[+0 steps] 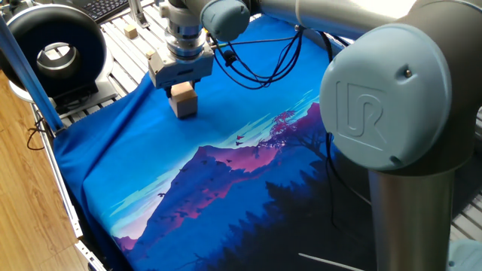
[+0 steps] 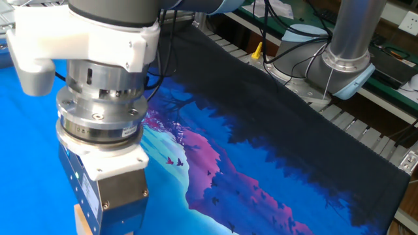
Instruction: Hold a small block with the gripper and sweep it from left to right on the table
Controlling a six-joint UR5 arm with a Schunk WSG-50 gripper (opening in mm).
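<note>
The small block (image 1: 184, 101), a light tan wooden cube, is held above the blue cloth near the far left corner of the table (image 1: 113, 41). My gripper (image 1: 181, 89) is straight above the block, jaws pointing down and shut on its upper part. In the other fixed view the gripper's grey housing (image 2: 114, 199) fills the lower left. Only a tan sliver of the block (image 2: 81, 218) shows beside it, and the jaw tips are cut off by the frame edge.
A small wooden cube (image 1: 131, 31) lies on the bare slats behind the gripper. A black ring-shaped device (image 1: 53, 47) stands at the far left. The arm's large shoulder (image 1: 392, 98) blocks the right side. Black cables (image 1: 260, 64) trail over the cloth (image 1: 226, 173).
</note>
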